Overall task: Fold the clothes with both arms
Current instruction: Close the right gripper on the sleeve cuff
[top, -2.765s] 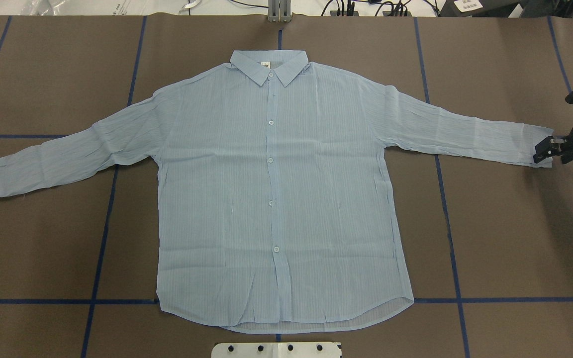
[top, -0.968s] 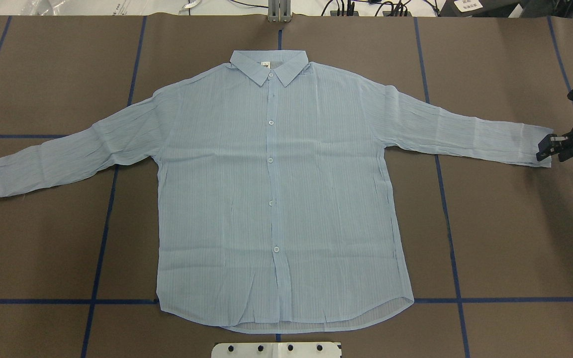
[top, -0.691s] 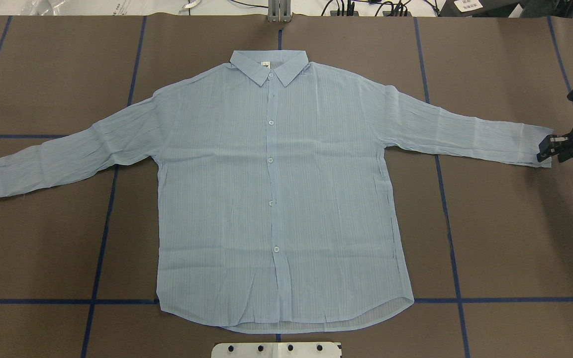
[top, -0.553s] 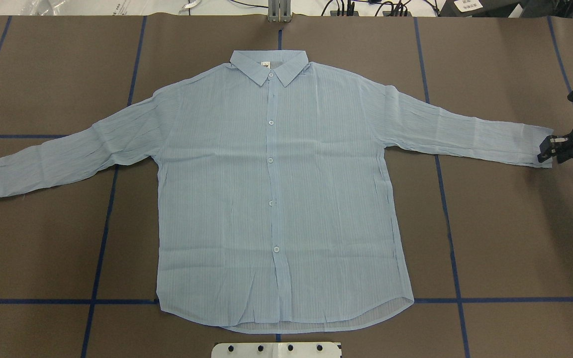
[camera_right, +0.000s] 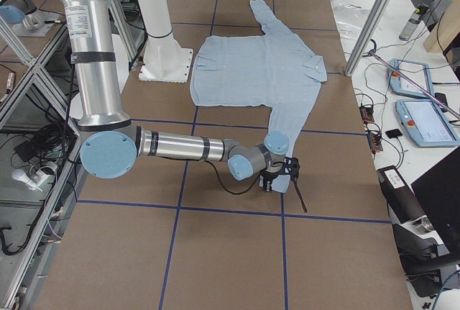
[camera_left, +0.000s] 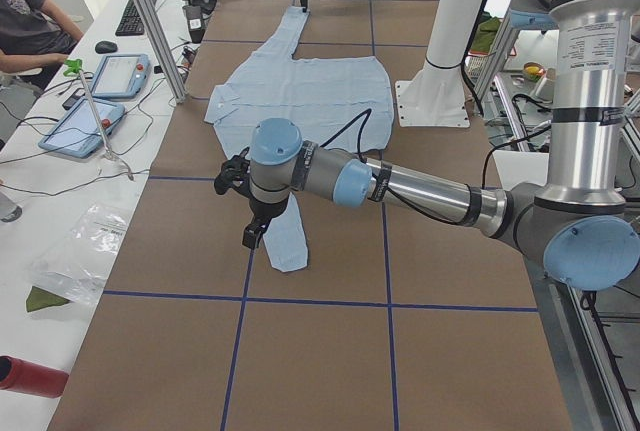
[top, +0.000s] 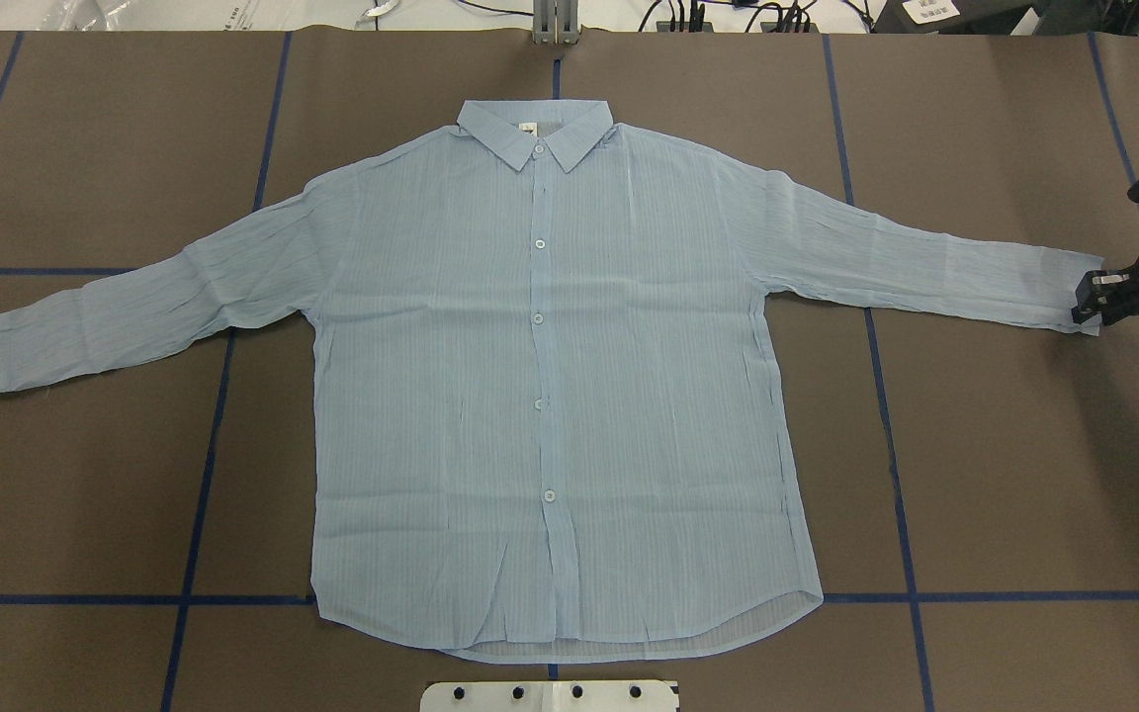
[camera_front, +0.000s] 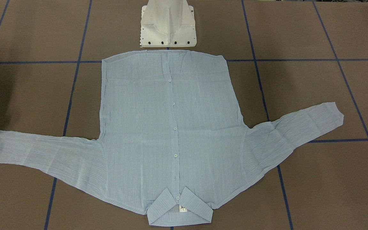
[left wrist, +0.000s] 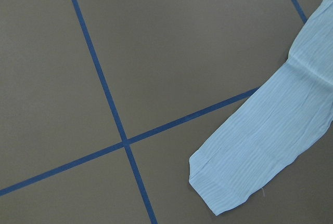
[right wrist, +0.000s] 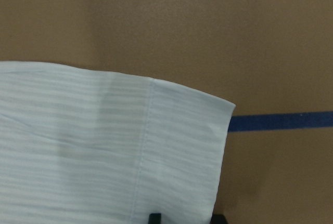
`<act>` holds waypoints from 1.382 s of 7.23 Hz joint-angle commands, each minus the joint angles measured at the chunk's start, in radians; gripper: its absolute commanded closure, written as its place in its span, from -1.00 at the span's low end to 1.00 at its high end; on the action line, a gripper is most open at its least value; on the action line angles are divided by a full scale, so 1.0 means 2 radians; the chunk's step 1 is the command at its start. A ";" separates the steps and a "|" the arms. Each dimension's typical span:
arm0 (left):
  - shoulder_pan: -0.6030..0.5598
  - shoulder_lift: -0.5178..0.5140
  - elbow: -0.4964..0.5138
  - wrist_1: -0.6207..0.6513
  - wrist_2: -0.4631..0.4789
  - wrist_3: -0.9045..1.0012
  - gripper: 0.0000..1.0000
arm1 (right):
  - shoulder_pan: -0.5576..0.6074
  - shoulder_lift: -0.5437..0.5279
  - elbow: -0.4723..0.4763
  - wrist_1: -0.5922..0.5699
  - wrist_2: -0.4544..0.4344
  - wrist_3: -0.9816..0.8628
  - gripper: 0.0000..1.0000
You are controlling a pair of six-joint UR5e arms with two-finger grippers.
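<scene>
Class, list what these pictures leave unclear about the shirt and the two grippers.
1. Right gripper: grip on the cuff unclear; overhead too small, wrist view's bottom edge crops the fingers.
2. Left gripper: jaws unreadable; shows only in exterior left.
3. Label: print too small, overhead.

A light-blue striped sleeve (left wrist: 265, 141) lies flat on the brown surface (left wrist: 182, 47), its cuff end near two crossing blue tape lines (left wrist: 125, 142).
</scene>
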 commanded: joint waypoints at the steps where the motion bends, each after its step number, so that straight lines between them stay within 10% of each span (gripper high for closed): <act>1: -0.001 0.000 0.000 0.001 -0.005 -0.001 -1.00 | 0.001 0.000 0.004 0.000 0.001 0.001 1.00; 6: -0.001 0.000 0.000 0.000 -0.005 -0.002 -1.00 | 0.021 -0.008 0.081 -0.011 0.010 0.001 1.00; 10: -0.001 0.000 0.001 0.000 -0.005 -0.007 -1.00 | -0.011 0.055 0.236 -0.199 0.006 0.002 1.00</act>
